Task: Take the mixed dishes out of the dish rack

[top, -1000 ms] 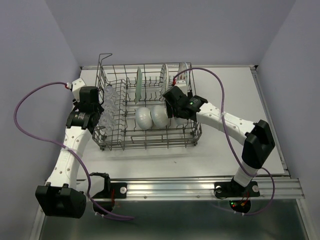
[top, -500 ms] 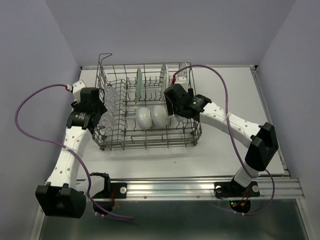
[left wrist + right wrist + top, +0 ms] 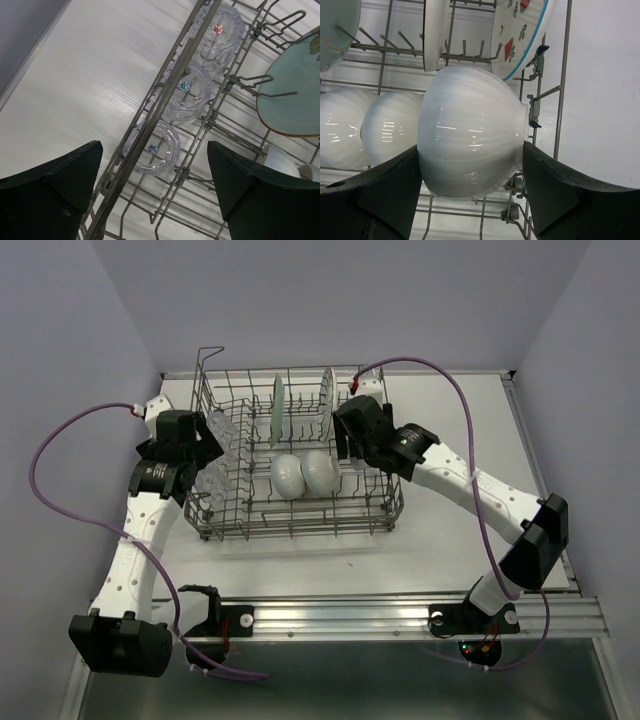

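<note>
The grey wire dish rack (image 3: 300, 525) holds a pale green plate (image 3: 277, 410), two white bowls (image 3: 287, 475) lying side by side, and clear glasses (image 3: 222, 445) along its left side. My left gripper (image 3: 205, 433) hovers open over that left wall (image 3: 165, 105); the nearest glass (image 3: 152, 150) lies below, between its fingers (image 3: 55, 190) but apart from them. My right gripper (image 3: 472, 165) is shut on a third white bowl (image 3: 470, 140), one finger on its rounded side and one at its rim. A white plate with red shapes (image 3: 520, 30) stands just behind it.
A white table (image 3: 470, 420) lies to the right of the rack and a narrower strip (image 3: 300, 560) in front of it. Purple cables loop from both wrists. Upright tines (image 3: 465, 50) and the rack's right wall (image 3: 563, 75) stand close around the held bowl.
My left gripper has opened wide over the glasses. My right gripper has risen, still closed on the bowl, and its elbow has swung out to the right.
</note>
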`<control>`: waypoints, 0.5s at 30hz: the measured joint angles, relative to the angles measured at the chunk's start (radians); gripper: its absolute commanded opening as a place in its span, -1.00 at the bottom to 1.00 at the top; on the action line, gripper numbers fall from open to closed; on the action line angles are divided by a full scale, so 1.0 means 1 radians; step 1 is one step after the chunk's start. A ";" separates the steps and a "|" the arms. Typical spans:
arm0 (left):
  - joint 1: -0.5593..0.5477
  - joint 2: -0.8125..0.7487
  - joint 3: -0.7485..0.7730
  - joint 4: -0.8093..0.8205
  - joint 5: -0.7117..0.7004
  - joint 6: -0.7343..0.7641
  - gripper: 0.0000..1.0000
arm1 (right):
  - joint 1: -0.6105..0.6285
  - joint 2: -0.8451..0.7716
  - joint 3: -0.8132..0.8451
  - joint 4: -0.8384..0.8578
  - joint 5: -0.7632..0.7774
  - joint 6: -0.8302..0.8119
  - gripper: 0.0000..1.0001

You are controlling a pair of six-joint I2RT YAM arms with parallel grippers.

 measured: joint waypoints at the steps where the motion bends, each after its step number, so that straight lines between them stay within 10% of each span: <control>1: 0.000 -0.002 0.020 -0.007 0.007 0.002 0.98 | 0.000 -0.004 0.000 0.000 -0.004 -0.002 -0.99; 15: -0.023 -0.124 0.209 0.204 0.473 0.019 0.98 | -0.061 -0.235 -0.029 0.197 -0.470 0.042 -0.99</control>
